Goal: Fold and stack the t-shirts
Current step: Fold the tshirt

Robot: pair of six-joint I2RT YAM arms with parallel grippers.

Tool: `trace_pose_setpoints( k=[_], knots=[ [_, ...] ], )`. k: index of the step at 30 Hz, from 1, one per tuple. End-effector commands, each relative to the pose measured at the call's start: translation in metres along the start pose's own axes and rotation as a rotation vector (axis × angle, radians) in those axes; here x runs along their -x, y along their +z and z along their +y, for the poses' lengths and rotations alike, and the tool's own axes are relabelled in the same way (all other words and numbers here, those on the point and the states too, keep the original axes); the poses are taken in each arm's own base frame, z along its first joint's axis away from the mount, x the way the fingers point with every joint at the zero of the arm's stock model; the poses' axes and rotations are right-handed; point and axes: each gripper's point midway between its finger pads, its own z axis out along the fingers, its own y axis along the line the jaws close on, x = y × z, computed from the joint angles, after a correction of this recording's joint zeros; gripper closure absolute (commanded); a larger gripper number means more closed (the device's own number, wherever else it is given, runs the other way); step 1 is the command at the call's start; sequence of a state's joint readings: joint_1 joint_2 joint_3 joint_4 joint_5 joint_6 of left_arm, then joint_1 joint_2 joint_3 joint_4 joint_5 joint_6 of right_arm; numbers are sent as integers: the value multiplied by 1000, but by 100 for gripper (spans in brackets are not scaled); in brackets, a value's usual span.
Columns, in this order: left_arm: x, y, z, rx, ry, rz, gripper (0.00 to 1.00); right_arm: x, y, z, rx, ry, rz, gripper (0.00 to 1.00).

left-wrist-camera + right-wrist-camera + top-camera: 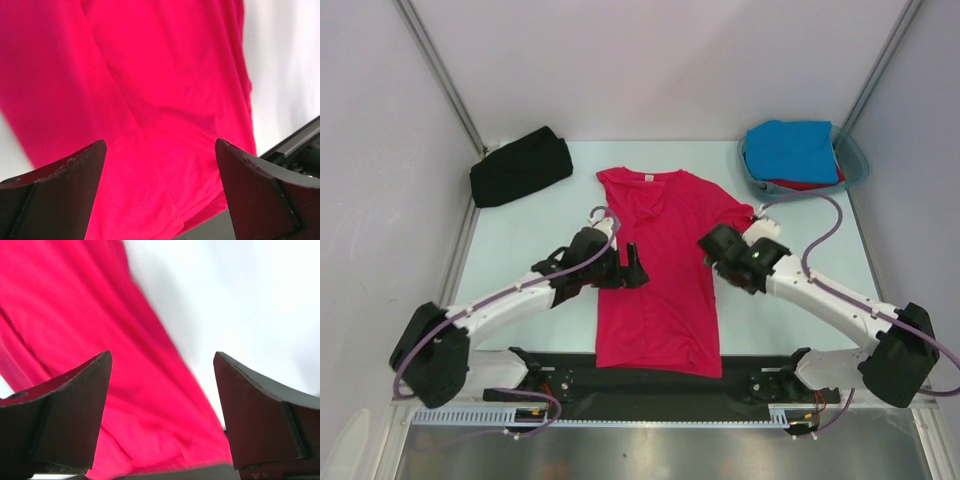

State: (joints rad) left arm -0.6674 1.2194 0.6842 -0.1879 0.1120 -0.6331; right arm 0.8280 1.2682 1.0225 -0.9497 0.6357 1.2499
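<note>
Table (515,255): pale mint-green top, matte, evenly lit.
Walls (670,60): plain white panels, back and both sides.
Corner posts (440,75): grey metal bars at rear corners.
Near ledge (650,455): brushed metal.

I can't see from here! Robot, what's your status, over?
Left fingers open, right fingers open, both empty. Pink shirt spread out between them, not stacked. Nothing in the way.

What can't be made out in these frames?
- Red t-shirt: top view, mostly buried under the blue t-shirt in the tub.
- Black t-shirt: top view, too dark to read its folds.
- Pink t-shirt: both wrist views crop it at the edges; right wrist blurred.
</note>
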Motion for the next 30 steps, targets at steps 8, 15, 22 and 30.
trace_pose_setpoints(
  k=[8,15,22,30],
  knots=[
    [-6,57,-1,-20,10,76,4,74,93,43,186,-3,41,17],
    [-15,81,23,96,13,147,4,85,137,65,235,17,103,19],
    [-49,71,72,314,15,291,3,98,127,81,243,-38,84,17],
    [-100,34,117,470,-28,393,3,89,111,82,235,-92,91,15]
  ],
)
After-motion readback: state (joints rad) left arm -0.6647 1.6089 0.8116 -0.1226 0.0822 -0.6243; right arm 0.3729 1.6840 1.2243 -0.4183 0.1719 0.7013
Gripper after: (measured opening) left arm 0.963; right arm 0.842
